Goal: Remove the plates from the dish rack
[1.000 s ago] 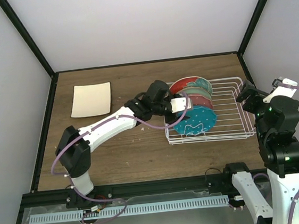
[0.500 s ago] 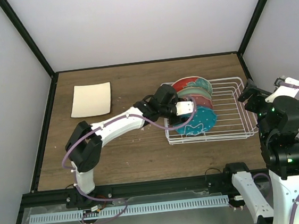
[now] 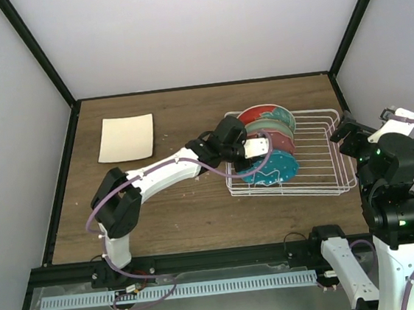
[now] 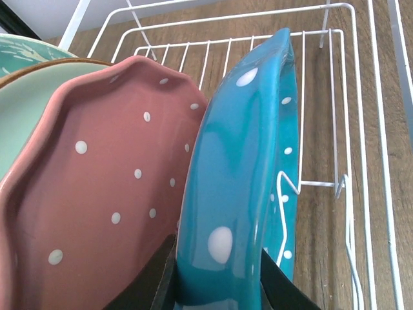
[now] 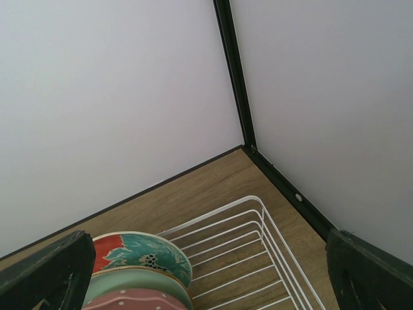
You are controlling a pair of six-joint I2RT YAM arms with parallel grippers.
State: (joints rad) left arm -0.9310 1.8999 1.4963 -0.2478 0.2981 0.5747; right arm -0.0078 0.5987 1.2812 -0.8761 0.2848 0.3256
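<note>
The white wire dish rack (image 3: pixel 321 181) stands at the right of the table with plates upright in its left end. My left gripper (image 3: pixel 255 150) is shut on the top rim of the blue polka-dot plate (image 4: pixel 245 161), the front one, with a black finger (image 4: pixel 145 284) on each face. Behind it stand the pink polka-dot plate (image 4: pixel 97 206), the mint green plate (image 4: pixel 26 110) and the red-and-teal plate (image 5: pixel 139 252). A beige square plate (image 3: pixel 126 137) lies flat at the far left. My right gripper (image 3: pixel 343 135) hangs open above the rack's right end, holding nothing.
Black frame posts and grey walls close in the table on three sides. The rack's right half (image 5: pixel 258 226) holds no plates. Bare wood (image 3: pixel 183 209) lies between the beige plate and the rack.
My left gripper came down over the blue polka-dot plate and its jaws closed on the rim. The rack shifted slightly. The right arm stayed put.
</note>
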